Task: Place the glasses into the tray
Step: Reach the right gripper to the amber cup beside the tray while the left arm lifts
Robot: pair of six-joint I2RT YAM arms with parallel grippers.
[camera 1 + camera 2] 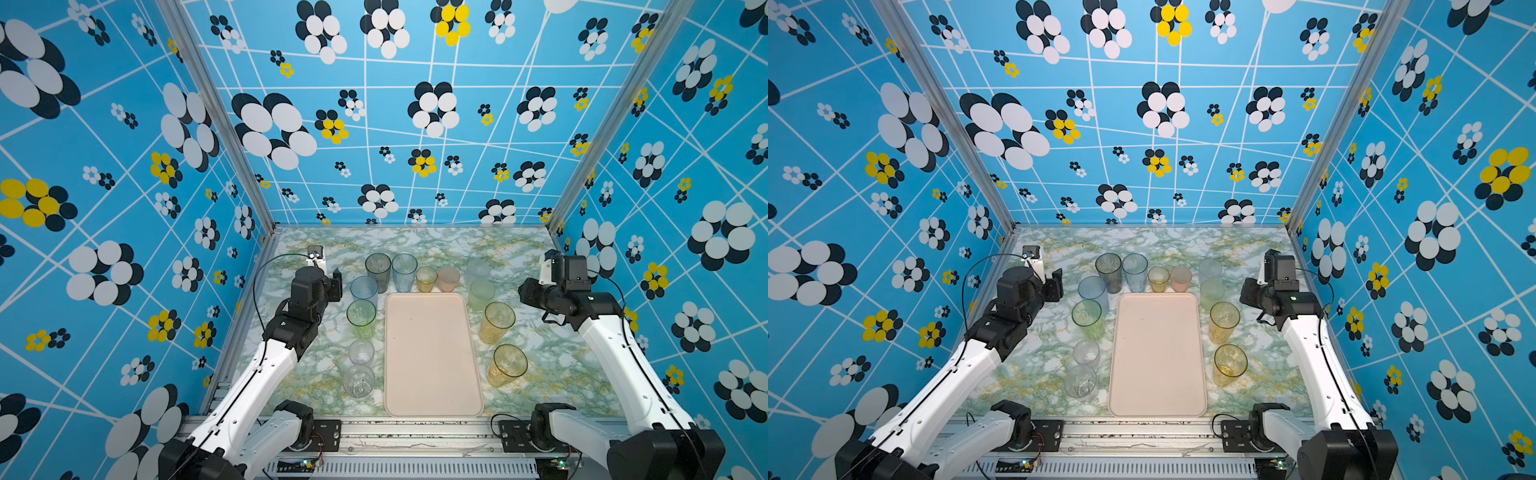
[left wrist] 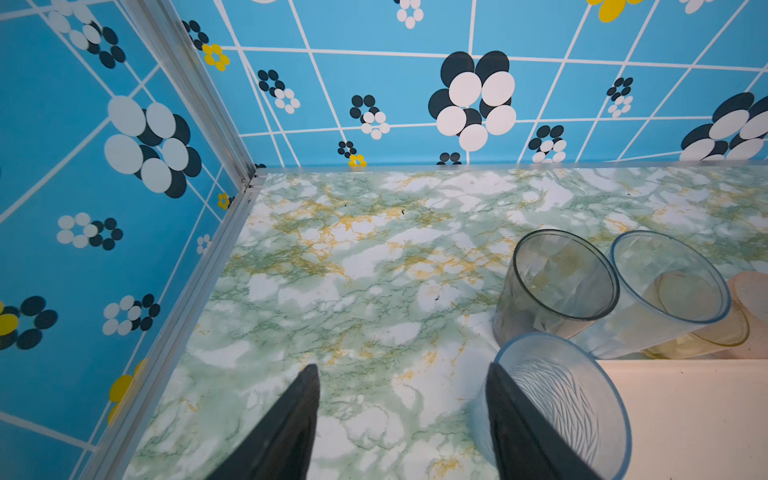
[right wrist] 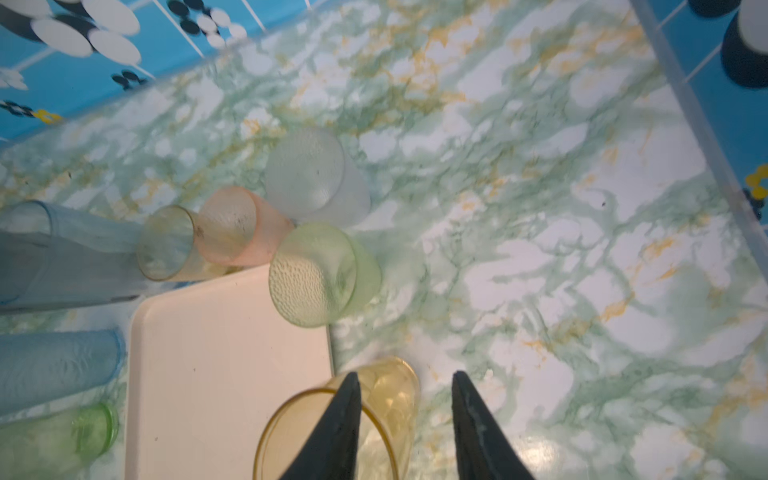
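Observation:
The pale cream tray [image 1: 432, 357] [image 1: 1156, 357] lies empty in the middle of the table. Glasses stand upright round it: a frosted blue one [image 1: 364, 288] [image 2: 573, 399], green [image 1: 361, 318] and clear ones [image 1: 360, 365] on its left, grey [image 1: 378, 270], blue, small amber and pink [image 1: 449, 278] behind it, frosted green [image 1: 481, 293] [image 3: 316, 274] and two tall amber ones [image 1: 496, 322] [image 3: 382, 411] on its right. My left gripper [image 1: 337, 283] [image 2: 401, 368] is open just left of the frosted blue glass. My right gripper [image 1: 523, 293] [image 3: 403, 374] is open above and right of the amber glass, holding nothing.
The marbled tabletop [image 1: 540, 353] is boxed in by blue flowered walls with aluminium posts [image 1: 266, 232] at the back corners. A metal rail [image 1: 415, 428] carrying both arm bases runs along the front edge.

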